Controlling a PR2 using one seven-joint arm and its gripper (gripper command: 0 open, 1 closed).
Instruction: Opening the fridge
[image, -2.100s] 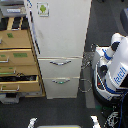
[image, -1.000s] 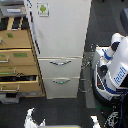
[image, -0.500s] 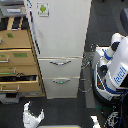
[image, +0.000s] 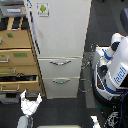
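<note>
The fridge (image: 60, 35) is tall and white and fills the middle of the exterior view. A small green-and-white sticker (image: 43, 8) sits on its large upper door, which looks closed. Below it are two drawers, each with a curved silver handle (image: 61, 63). My gripper (image: 31, 96) rises from the bottom edge at the exterior view's left, in front of the fridge's lower left corner. Its two white fingers (image: 23, 95) spread in a V with nothing between them. It touches neither the fridge nor the handles.
A wooden drawer cabinet (image: 17, 55) stands against the fridge on the exterior view's left, its lower drawers pulled out. A white-and-blue robot body (image: 117, 70) with cables stands at the right. A small white part (image: 94, 120) shows at the bottom edge.
My gripper has come up from the bottom edge into view, moving toward the fridge's lower left corner. The fridge and its drawers have not moved.
</note>
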